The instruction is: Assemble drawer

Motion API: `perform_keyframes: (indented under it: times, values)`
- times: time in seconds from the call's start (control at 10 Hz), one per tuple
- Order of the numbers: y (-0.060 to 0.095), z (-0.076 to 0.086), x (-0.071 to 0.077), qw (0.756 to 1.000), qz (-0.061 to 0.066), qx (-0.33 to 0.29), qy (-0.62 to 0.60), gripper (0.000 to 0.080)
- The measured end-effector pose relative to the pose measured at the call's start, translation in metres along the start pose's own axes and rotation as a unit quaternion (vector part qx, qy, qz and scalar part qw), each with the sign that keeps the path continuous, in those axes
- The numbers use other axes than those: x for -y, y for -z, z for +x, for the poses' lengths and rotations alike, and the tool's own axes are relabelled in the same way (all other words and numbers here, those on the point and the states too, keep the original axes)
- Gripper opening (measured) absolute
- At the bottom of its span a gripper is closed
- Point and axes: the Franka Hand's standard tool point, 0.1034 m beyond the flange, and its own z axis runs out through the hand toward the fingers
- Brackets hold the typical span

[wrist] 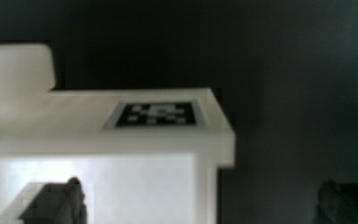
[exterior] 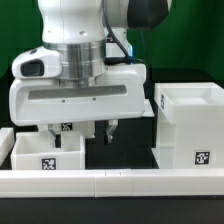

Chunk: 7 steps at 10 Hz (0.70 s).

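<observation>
White plastic tray (exterior: 30,152) sits at the exterior view's left, on the near part of the black table (exterior: 128,150). Its open side faces up, its tagged wall faces near, and its visible long side runs left to right. Housing (exterior: 185,125) stands apart at the right, opening upward, taller than wide, with a tag on its near face. Gripper (exterior: 86,130) hangs at the tray's right end with fingers (exterior: 110,128) spread wide, gripping nothing. One finger is over the tray, the other over bare table. Contact with the rim cannot be judged. Low white rail (exterior: 100,182) runs just in front of both parts.
</observation>
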Motion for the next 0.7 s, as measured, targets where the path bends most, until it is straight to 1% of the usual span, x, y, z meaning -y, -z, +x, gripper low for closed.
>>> perform_keyframes:
  times: [0.2, 0.5, 0.6, 0.7]
  values:
    - [-0.011, -0.002, -0.001, 1.000, -0.004, -0.002, 0.000, 0.0649]
    - [-0.016, -0.009, -0.001, 1.000, -0.003, 0.003, -0.001, 0.0649]
    - [-0.017, -0.012, -0.001, 1.000, -0.003, 0.006, -0.002, 0.0525]
    - [-0.017, -0.013, -0.001, 1.000, -0.003, 0.006, -0.002, 0.0525]
